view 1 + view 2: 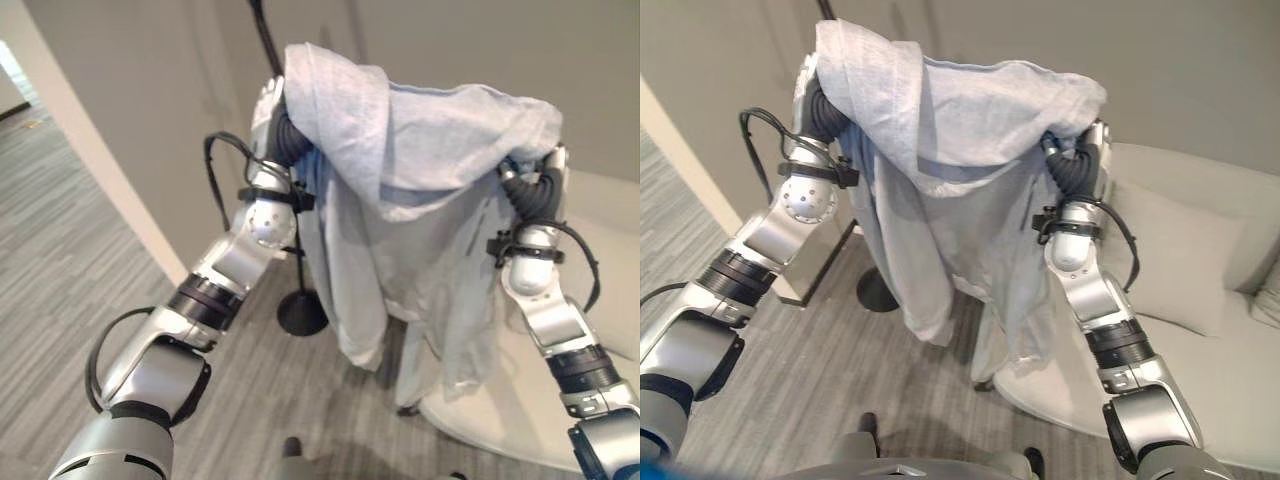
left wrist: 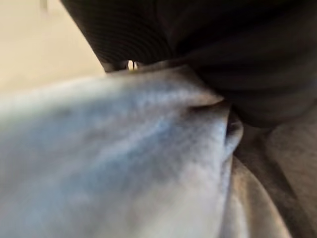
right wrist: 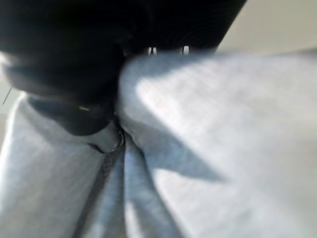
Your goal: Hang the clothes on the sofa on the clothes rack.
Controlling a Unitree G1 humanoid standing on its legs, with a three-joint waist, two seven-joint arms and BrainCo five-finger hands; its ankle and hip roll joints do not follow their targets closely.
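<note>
A pale grey hooded garment hangs across the centre of the frame, held up high between both arms. Its hood and shoulders drape over the tops of the two robot hands, and its body falls in long folds toward the floor.

The left robot hand sits at the upper left of the cloth, its dark ribbed wrist showing just below the fabric edge. The right robot hand is at the upper right, mostly buried under the cloth. The left hand's silver fingers show beside the fabric in the eye views while the right's are mostly covered, and the wrist views show cloth pressed against the dark covers, so I cannot tell whether either is clamped on the garment or merely carrying it.

Behind the garment, a thin black pole of the clothes rack rises at the top centre-left, and its round black base rests on the grey striped floor at lower centre. The hanging cloth hides most of the pole between those two parts.

A pale sofa with a cushion fills the right side, close beside the right arm. A light wall runs along the upper left.
</note>
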